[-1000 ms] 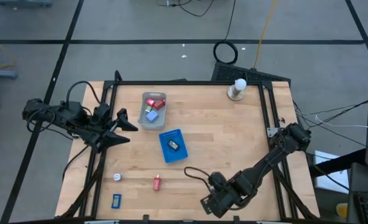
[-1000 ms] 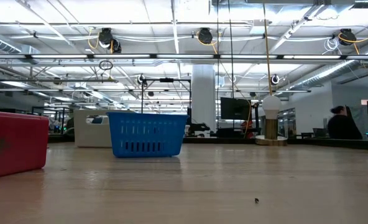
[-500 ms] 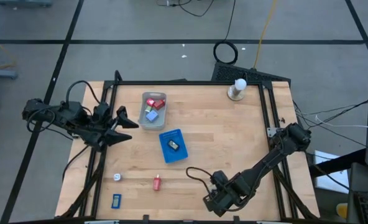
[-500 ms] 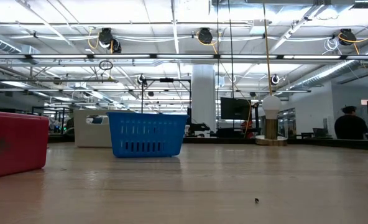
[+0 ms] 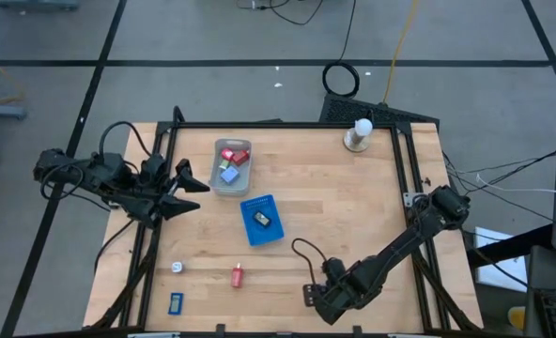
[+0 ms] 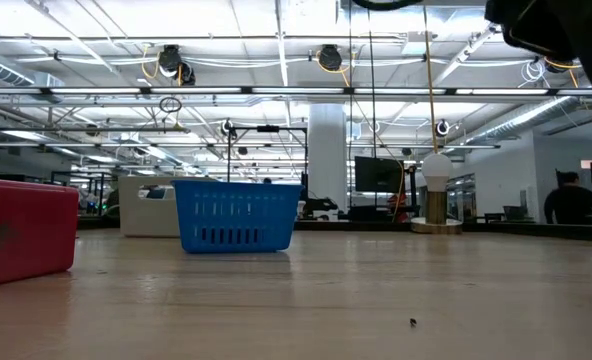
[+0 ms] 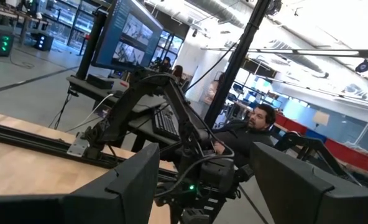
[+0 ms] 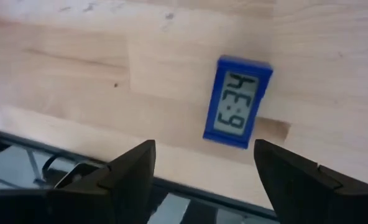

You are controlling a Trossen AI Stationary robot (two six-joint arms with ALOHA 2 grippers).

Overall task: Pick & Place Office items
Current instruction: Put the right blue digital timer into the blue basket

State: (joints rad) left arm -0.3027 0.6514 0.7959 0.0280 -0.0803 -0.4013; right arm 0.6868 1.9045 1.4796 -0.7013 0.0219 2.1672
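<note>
Two dark, jointed arms with black cable loops; each gripper ends in two broad, matte black fingers [image 8: 125, 171] with angular, faceted tips.

An open-plan robotics lab is shown: exposed ceiling pipes [image 6: 276, 90] and strip lights are seen overhead, monitors [image 7: 131, 37] and further workbenches are ranged behind the wooden table [image 5: 334, 216], and a seated person [image 7: 252, 127] is visible.

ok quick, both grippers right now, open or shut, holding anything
left gripper: open, holding nothing.
right gripper: open, holding nothing.
</note>
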